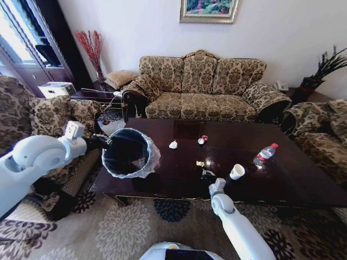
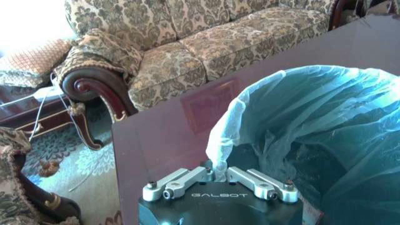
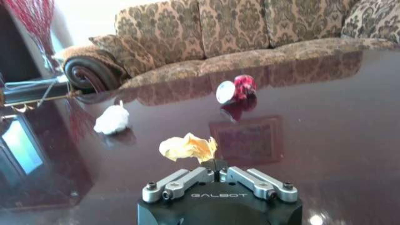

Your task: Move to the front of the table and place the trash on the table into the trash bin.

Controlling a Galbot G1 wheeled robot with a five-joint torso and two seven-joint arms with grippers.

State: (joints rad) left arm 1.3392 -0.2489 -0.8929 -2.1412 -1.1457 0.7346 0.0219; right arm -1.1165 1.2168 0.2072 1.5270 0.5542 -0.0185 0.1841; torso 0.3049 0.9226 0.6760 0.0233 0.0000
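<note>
I have the left gripper (image 2: 218, 168) pinched together on the puffed, translucent bag rim of the trash bin (image 1: 130, 153), a small round black bin that I see over the near-left part of the table (image 1: 282, 179) in the head view. The left wrist view shows the crinkled film folding down into the dark interior — detail the head view does not give.

The table is glossy dark brown wood, mirror-like enough to reflect the sofa (image 1: 203, 86) behind it. On it lie a crumpled white paper (image 1: 173, 144) and a red-and-white scrap (image 1: 202, 140) toward the far side, a white paper cup (image 1: 236, 171) near the front edge, and a clear red-capped water bottle (image 1: 264, 154) standing to the right.

My right gripper (image 3: 215, 165) sits low over the near-middle of the table, its fingers drawn together just beside a crumpled yellowish bit (image 3: 187, 146); whether they actually pinch it I cannot tell. The right wrist view makes that scrap's ragged, petal-like shape plain, while in the head view it is only a small speck (image 1: 200, 163).
</note>
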